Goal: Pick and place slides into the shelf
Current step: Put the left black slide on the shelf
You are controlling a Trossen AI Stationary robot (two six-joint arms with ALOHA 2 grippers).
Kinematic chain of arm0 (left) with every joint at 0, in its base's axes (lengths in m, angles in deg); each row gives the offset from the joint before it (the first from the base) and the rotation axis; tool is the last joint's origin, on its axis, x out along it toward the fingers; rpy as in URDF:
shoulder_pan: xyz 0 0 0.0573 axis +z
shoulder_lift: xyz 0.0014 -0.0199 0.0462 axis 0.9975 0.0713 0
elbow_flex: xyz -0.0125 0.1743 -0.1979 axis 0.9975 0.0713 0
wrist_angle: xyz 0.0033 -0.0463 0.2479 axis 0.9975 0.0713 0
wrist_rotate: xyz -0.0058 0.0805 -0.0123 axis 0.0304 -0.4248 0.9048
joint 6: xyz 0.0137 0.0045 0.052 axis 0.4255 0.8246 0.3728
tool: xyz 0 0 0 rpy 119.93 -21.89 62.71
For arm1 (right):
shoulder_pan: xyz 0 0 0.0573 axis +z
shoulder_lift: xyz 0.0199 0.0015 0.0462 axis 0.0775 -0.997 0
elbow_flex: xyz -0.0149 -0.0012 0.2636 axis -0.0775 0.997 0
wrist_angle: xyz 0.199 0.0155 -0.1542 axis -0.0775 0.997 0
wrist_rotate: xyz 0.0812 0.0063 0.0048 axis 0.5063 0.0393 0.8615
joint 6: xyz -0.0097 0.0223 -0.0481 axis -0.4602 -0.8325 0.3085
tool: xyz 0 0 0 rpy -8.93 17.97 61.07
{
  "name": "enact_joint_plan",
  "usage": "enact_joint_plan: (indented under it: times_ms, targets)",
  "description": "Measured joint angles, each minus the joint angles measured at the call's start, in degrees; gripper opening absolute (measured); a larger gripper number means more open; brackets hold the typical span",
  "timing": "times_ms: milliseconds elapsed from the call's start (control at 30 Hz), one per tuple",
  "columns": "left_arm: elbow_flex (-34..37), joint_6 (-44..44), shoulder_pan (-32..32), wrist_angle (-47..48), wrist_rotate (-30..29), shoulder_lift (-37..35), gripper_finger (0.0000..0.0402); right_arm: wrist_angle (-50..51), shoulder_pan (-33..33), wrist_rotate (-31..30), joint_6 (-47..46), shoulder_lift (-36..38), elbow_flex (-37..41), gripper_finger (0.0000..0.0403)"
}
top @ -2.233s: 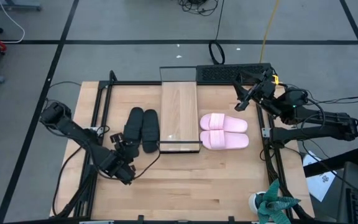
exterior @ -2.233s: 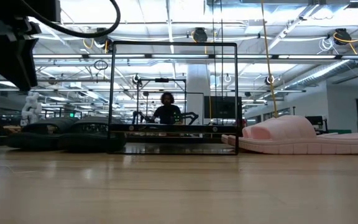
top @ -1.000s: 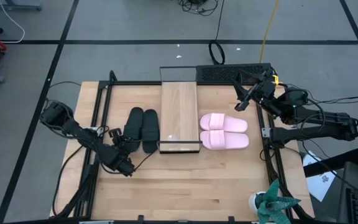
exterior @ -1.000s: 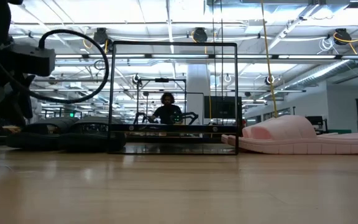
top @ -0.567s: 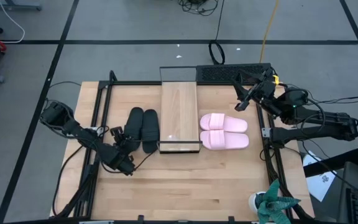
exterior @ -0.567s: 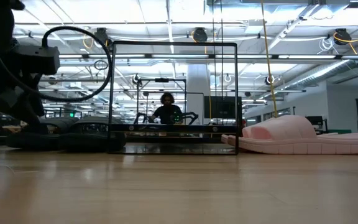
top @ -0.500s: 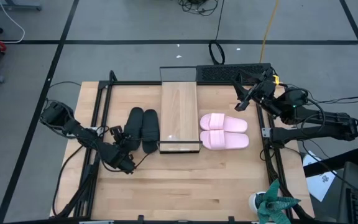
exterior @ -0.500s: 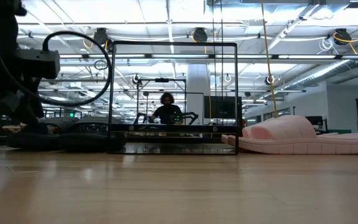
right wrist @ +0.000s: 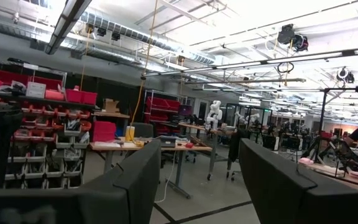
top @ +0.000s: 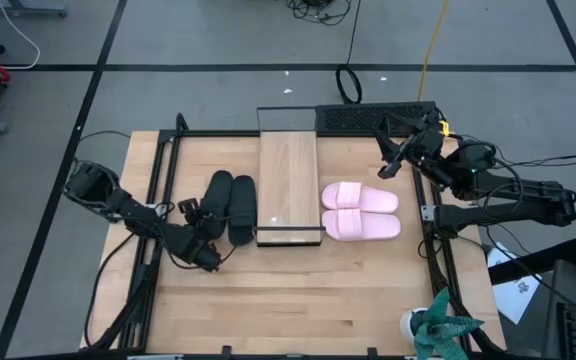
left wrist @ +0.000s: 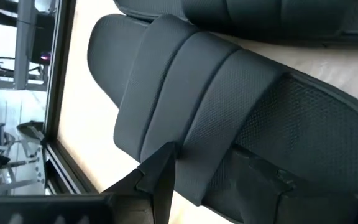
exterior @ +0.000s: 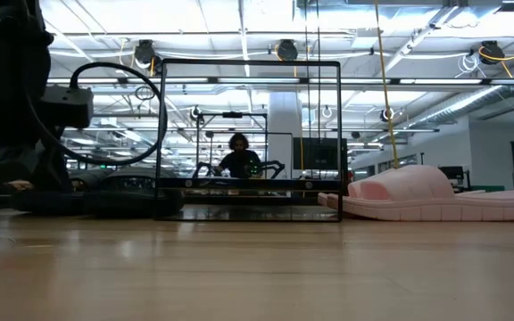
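Note:
Two black slides (top: 229, 206) lie side by side on the table, left of the shelf (top: 288, 185); both also show in the low view (exterior: 96, 194). Two pink slides (top: 360, 211) lie to the shelf's right. My left gripper (top: 204, 230) hangs open at the near end of the left black slide (left wrist: 229, 93), slanting down. One finger is over the slide's wide strap (left wrist: 191, 118), the other by the strap's edge. My right gripper (top: 392, 160) is raised over the far right of the table, open and holding nothing (right wrist: 197, 186).
The shelf's thin black frame (exterior: 248, 138) stands upright between the two pairs. Black rails (top: 164, 190) run along the table's left and right sides. A keyboard (top: 368, 116) lies beyond the far edge. A person (exterior: 239, 160) sits far behind the table.
My left gripper has sunk a little and moved toward the black slides, turning slightly toward them. Its fingers have stayed open. The slides and my right arm have kept still.

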Motion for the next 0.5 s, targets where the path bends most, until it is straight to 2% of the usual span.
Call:
enact_joint_plan:
  times_ms: [233, 333, 500]
  targets:
    - [0.0, -0.7, 1.8, 0.1, -0.4, 0.0, 0.0137, 0.0, 0.0, 0.0, -0.4, 0.0, 0.0, 0.0208]
    - [0.0, -2.0, 2.5, -0.1, -0.4, 0.0, 0.0104, 0.0, 0.0, 0.0, -1.3, 0.0, 0.0, 0.0208]
    - [0.6, -4.1, 3.5, -1.0, -0.9, 0.0, 0.0025, 0.0, 0.0, 0.0, -1.3, 0.0, 0.0, 0.0208]
